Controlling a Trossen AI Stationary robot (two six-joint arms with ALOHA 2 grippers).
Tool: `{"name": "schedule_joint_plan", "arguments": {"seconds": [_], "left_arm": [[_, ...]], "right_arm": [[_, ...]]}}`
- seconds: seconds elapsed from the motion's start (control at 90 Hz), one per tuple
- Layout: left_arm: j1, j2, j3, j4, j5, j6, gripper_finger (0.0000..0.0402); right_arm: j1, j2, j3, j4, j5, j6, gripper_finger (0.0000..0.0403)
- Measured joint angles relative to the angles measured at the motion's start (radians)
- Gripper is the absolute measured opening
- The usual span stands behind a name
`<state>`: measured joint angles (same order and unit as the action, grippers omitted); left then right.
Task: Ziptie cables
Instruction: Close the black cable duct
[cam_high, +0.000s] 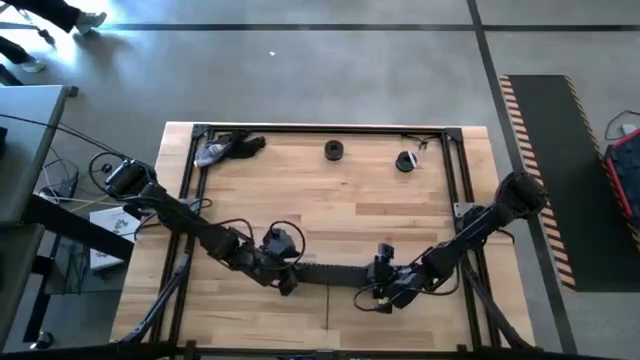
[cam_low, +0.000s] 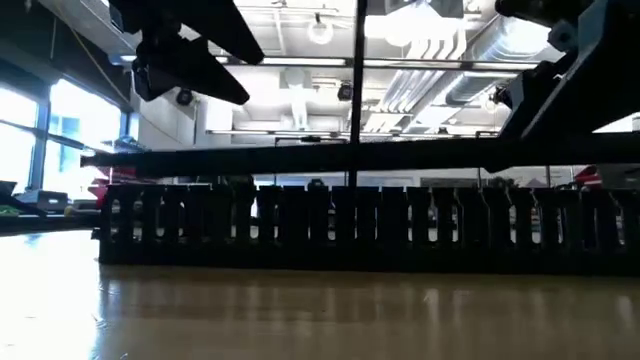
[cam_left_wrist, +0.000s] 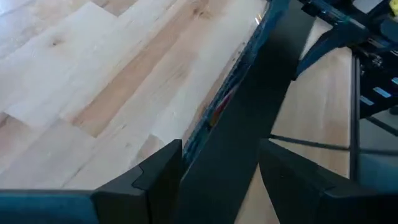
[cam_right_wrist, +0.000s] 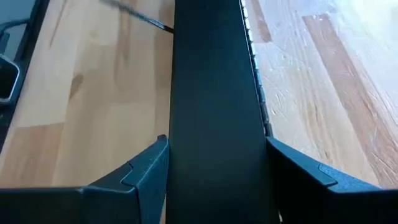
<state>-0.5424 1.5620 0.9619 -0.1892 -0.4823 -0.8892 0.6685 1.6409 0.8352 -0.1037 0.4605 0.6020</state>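
A long black slotted channel (cam_low: 350, 225) lies on the wooden table near its front edge, between my two grippers. A flat black cover strip (cam_low: 300, 157) runs along just above it. The cables (cam_left_wrist: 219, 107) show only as thin coloured and pale wires beside the strip's one long edge, the rest hidden under it. My left gripper (cam_high: 287, 280) is at the strip's left end. My right gripper (cam_high: 383, 285) is at its right end. Only the right one is shut on the strip. My left gripper hovers open above the cover strip. The fingers come slanting down from above. In the low view the strip seems to hang a little above the channel. My right gripper holds the strip near its right end. Its two fingers (cam_right_wrist: 149, 165) flank the long edges (cam_right_wrist: 179, 155) from above and lie across the strip. The strip runs level away from the fingers.
At the far edge lie a grey and black heap (cam_high: 225, 148), a black roll (cam_high: 333, 150) and a small white and black thing (cam_high: 405, 161). A thin dark line (cam_right_wrist: 142, 18) lies on the wood beside the channel. Black frame rails (cam_high: 320, 128) run round the table.
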Motion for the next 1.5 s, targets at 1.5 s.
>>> {"name": "schedule_joint_plan", "arguments": {"seconds": [1.5], "left_arm": [[-0.018,0.192,0.007,-0.004,-0.065,-0.022,0.0192]], "right_arm": [[0.011,0.003,0.000,-0.079,0.060,0.009,0.0211]]}}
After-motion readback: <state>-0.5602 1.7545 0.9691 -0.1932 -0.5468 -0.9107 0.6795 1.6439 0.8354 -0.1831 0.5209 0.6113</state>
